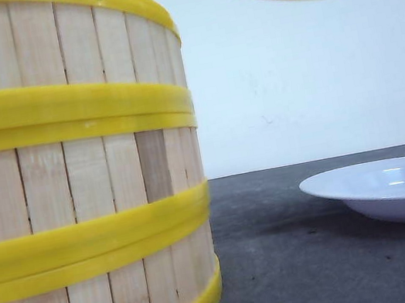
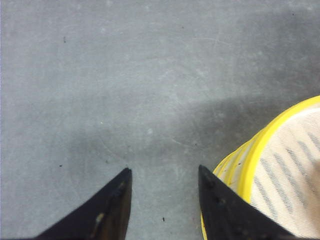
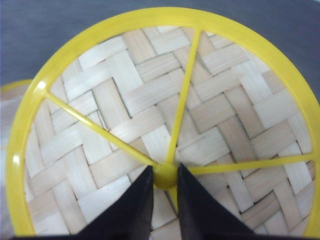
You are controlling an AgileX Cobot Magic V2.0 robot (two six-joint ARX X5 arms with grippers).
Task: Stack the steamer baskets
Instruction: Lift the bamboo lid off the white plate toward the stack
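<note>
Woven-bamboo lid (image 3: 165, 125) aloft, right jaws clamped on its knob (image 3: 165, 176), left jaws apart

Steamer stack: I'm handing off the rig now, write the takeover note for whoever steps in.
Left gripper: open, empty, high over bare table beside the steamer baskets.
Right gripper: shut on the knob of the woven lid, held in the air above and right of the stack.
Baskets: at least three tiers stacked, front left; white plate sits apart on the right.
Done: stacking appears complete.
Left: likely lower the lid onto the top basket, release, retract.
</note>
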